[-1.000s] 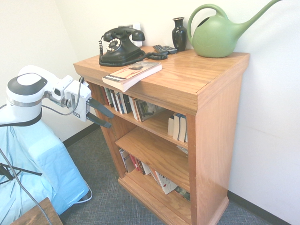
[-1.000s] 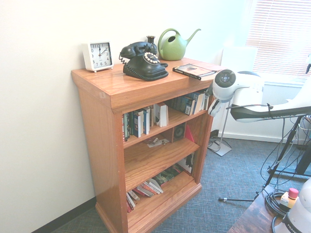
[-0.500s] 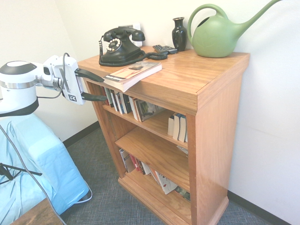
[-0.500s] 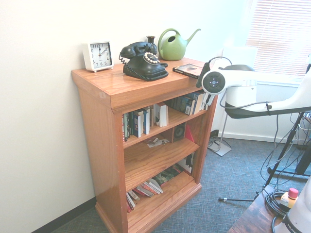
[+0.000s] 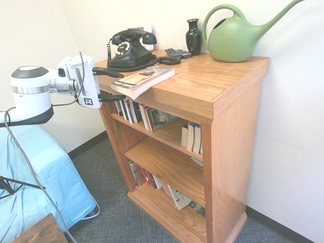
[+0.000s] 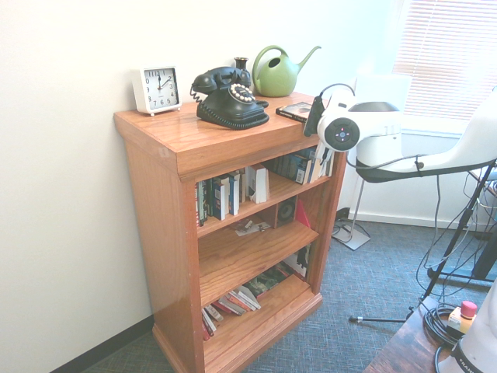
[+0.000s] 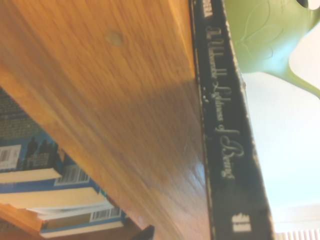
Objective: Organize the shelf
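Shelf [image 5: 212,96]: end effector [image 5: 114,85] spread wide, level with book [image 5: 144,79] overhanging top corner; straddle spine squarely before clamping.

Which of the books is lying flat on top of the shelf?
The paperback beside the black telephone. It lies flat on the shelf top; all other books sit inside.

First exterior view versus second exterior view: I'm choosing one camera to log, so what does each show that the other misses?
Only the first shows the open tool, one finger above and one below the book and the top's edge, plus a remote. Only the second shows the clock's face and window blinds. Both show the shelf, telephone, vase and watering can.
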You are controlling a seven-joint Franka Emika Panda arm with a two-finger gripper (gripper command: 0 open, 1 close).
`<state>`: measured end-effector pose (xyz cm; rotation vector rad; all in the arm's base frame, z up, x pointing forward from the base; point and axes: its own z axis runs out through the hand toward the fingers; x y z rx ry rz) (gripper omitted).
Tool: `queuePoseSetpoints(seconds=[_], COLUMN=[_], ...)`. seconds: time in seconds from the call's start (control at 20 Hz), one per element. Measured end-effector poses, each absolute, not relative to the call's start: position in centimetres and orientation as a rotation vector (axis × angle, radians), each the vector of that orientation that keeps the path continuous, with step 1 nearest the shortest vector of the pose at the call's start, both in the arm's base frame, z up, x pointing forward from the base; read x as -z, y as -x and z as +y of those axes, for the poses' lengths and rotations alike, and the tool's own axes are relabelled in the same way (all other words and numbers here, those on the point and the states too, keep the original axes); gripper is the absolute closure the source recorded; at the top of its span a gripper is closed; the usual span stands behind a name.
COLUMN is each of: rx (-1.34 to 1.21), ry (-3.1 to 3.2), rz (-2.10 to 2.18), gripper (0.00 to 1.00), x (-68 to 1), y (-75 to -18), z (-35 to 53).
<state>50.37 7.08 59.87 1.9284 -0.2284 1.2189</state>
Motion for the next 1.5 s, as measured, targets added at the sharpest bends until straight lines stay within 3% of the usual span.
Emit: queuePoseSetpoints(seconds=[0.3,0.35,1.5], rx=[-1.242,-1.244,-1.213], ry=[-1.937,-1.935,-1.938], rz=[-0.186,-0.183,-0.164], gripper=[0.0,1.0,1.0], x=[-60.5,-60.7,-60.2], y=[-51.7,-52.1,-54.3], z=[5.5,5.5,6.3])
